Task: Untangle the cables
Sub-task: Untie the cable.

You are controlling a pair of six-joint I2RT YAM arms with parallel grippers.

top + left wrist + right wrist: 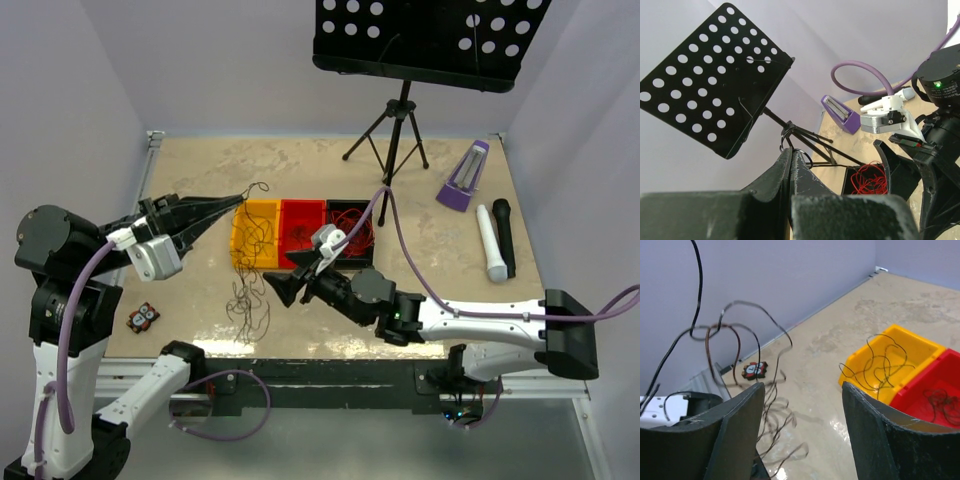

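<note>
Cables lay partly sorted into bins; a dark tangle awaited separating. Left jaws pinched one strand; right jaws gaped, empty.

Your table has a mottled stone-look top, glossy near the front. The yellow bin and red bin look like smooth shiny plastic. The cables are thin plastic-coated wire. The music stand is matt black, and the right gripper fingers are matt, grainy plastic.

Three bins, two microphones, one music stand, one metronome; cables perhaps several.
</note>
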